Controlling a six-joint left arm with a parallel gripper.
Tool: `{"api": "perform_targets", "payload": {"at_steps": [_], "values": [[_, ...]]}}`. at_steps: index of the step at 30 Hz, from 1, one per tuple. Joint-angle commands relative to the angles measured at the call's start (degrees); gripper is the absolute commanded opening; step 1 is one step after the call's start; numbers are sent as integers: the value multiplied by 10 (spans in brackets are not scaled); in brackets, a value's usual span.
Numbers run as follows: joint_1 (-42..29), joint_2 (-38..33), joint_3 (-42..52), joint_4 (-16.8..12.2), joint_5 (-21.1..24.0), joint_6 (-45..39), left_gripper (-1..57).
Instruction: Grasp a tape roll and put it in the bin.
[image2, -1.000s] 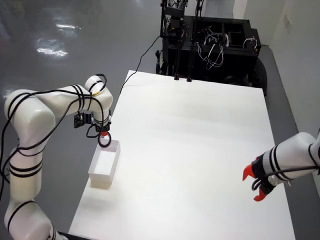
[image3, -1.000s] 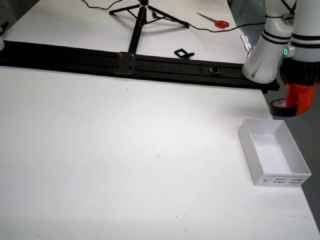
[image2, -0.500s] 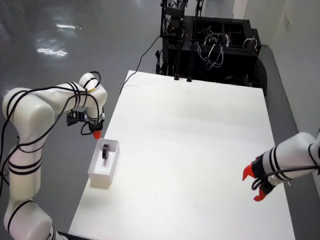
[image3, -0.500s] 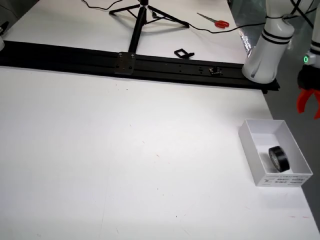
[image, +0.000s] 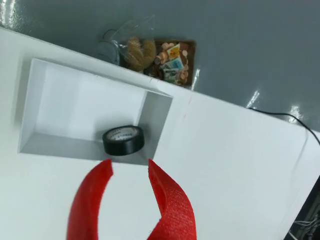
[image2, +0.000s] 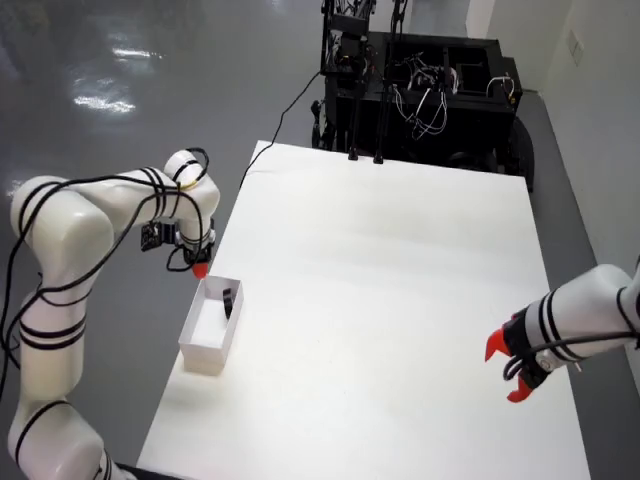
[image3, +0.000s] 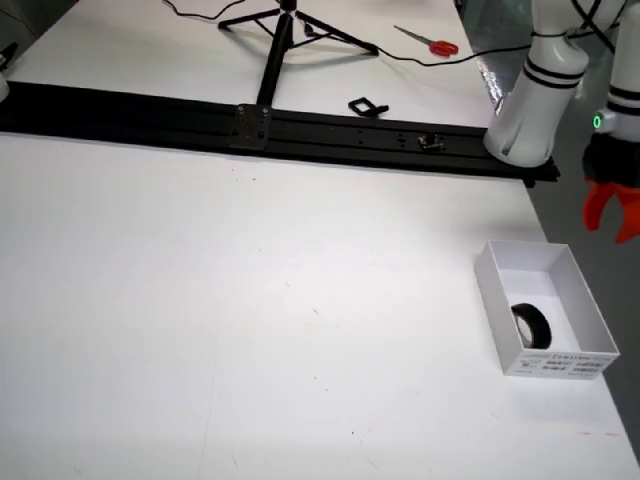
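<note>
From the view that rides on the gripper, the red gripper (image: 130, 167) is hanging spread and empty over the white bin (image: 35, 107), with the black tape roll (image: 123, 140) lying inside against its near wall.

From the high view, the gripper (image2: 199, 268) is sitting beside the bin's (image2: 198, 350) far end.

From the table-level view, the roll (image3: 531, 325) is resting inside the bin (image3: 500, 330). Judging by this, retreating straight up, jaws apart, avoids clipping the wall.

Glossy white arm (image2: 60, 235) with black bands and cables; red-fingered tool (image: 130, 170).
</note>
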Motion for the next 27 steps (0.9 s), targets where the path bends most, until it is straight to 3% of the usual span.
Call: {"api": "perform_targets", "payload": {"at_steps": [1, 13, 27], "values": [[-115, 25, -1, -3, -11, 2, -3], [-302, 42, -4, -13, -26, -55, -4], [-463, -4, -24, -20, -33, -58, -4]]}}
